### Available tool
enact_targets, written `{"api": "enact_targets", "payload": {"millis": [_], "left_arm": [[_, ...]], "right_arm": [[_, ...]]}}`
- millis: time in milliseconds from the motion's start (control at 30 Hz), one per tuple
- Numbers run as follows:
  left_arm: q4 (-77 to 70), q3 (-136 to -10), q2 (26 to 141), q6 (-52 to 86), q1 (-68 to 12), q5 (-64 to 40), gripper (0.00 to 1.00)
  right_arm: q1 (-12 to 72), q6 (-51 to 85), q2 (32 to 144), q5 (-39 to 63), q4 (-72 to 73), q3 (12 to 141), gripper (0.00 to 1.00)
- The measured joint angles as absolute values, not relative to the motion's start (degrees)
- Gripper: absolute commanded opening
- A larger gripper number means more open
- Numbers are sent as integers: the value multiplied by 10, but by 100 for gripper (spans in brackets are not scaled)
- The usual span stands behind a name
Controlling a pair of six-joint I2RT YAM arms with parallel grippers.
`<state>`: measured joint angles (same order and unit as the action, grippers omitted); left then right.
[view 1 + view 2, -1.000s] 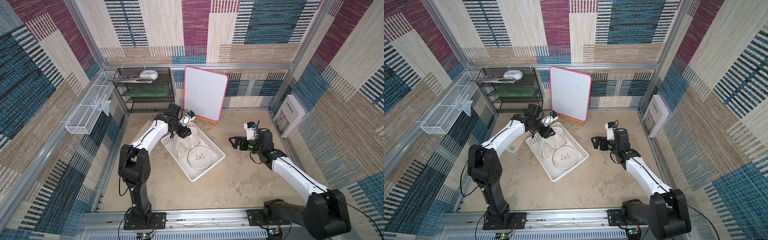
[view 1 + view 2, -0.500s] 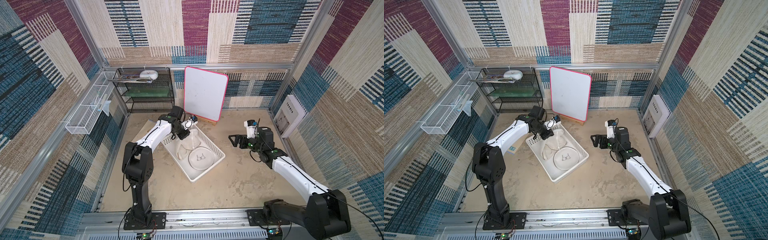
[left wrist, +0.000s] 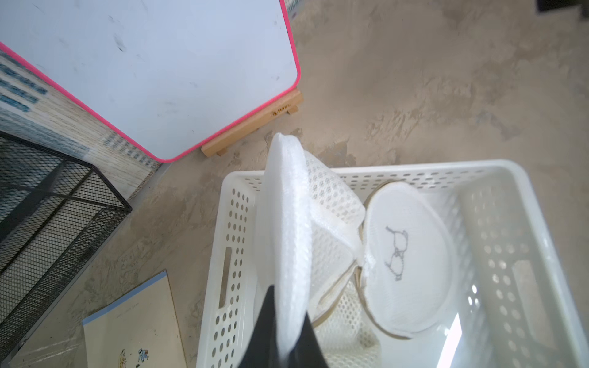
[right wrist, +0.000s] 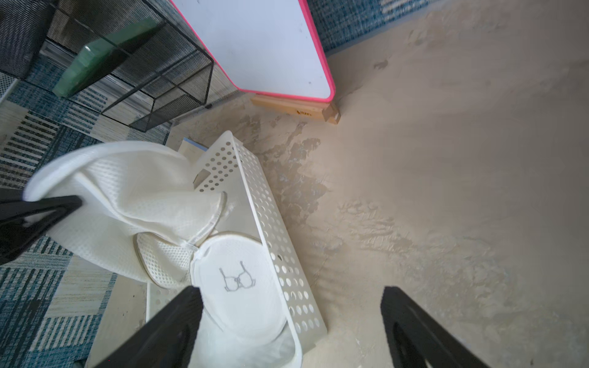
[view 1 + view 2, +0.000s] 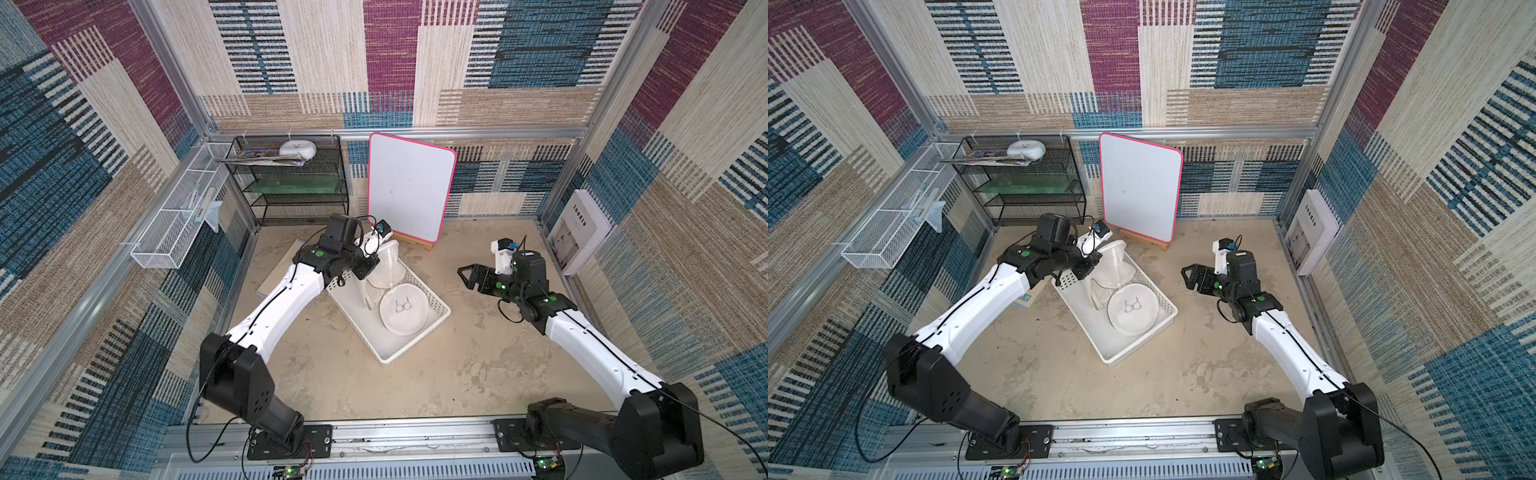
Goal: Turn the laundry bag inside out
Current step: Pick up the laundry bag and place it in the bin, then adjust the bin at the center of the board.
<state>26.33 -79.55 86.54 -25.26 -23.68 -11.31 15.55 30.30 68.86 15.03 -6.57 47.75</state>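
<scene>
Pinching laundry bag rim tight in left gripper, raised over far end of basket to free the opening; marked round panel lying inside toward near end. With right gripper spread, empty, off basket's right edge, probably to take opposite rim.

Left hand clamped tight, right hand with jaws spread wide.

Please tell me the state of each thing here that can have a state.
Bag: rim lifted, rest lying in the basket.
Basket: upright, holding the bag.
Left gripper: jaws shut on the bag's rim.
Right gripper: jaws open, empty, apart from the basket.
Whiteboard: standing, blank.
</scene>
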Motion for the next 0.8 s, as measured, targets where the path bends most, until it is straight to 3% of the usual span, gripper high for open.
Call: {"api": "enact_targets", "payload": {"millis": [167, 300, 533, 800], "left_arm": [[180, -723, 779, -167, -244, -89, 0], [121, -682, 718, -100, -245, -62, 0], [10, -585, 623, 22, -245, -29, 0], [-28, -557, 533, 93, -245, -25, 0]], "right_arm": [[235, 319, 710, 128, -119, 492, 89], [283, 337, 730, 91, -153, 496, 83], [326, 387, 773, 42, -171, 487, 75], [342, 425, 821, 6, -179, 498, 63]]}}
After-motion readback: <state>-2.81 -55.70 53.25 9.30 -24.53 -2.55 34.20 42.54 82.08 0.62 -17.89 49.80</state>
